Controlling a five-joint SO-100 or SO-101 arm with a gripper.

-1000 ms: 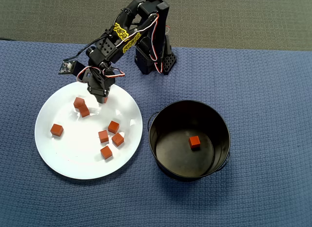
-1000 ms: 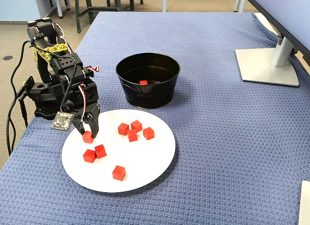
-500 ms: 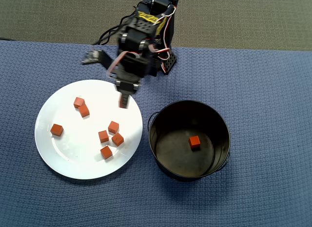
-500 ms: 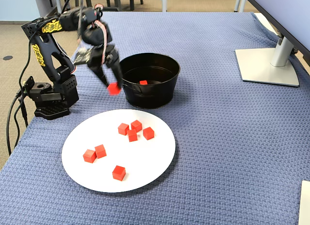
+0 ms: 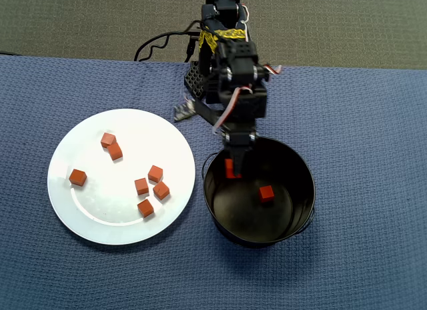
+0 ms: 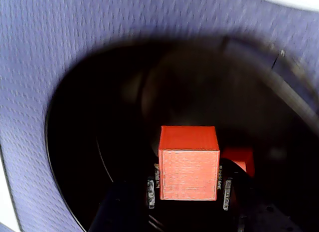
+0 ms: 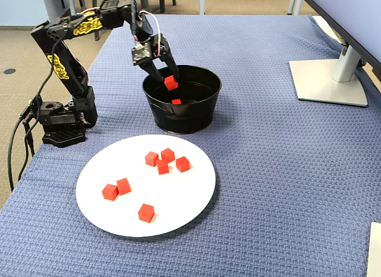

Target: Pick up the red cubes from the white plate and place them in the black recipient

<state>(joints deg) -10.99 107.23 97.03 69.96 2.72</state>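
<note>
Across the whole table stretches a blue woven cloth (image 7: 286, 170), and on it sits the white plate (image 5: 87, 217), big and round, just beside the black recipient (image 5: 293, 223) on its right in the overhead view. Plate and pot sit nearly rim to rim; whether they touch, I can't tell. Reaching in from the top edge of that view comes the black arm (image 5: 230, 63), yellow lettering on its links, its base (image 7: 59, 125) standing at the cloth's edge. And look at the gripper (image 7: 170, 82): it hangs over the pot's near rim, jaws pinched on a held cube (image 6: 189, 162), which the wrist view shows square-on above the dark pot floor. Down inside already lies one loose cube (image 5: 267, 194) on the shiny bottom. Over on the plate, seven red cubes (image 5: 141, 186) remain: four bunched near the pot side, two touching higher up, one alone at the left.
</note>
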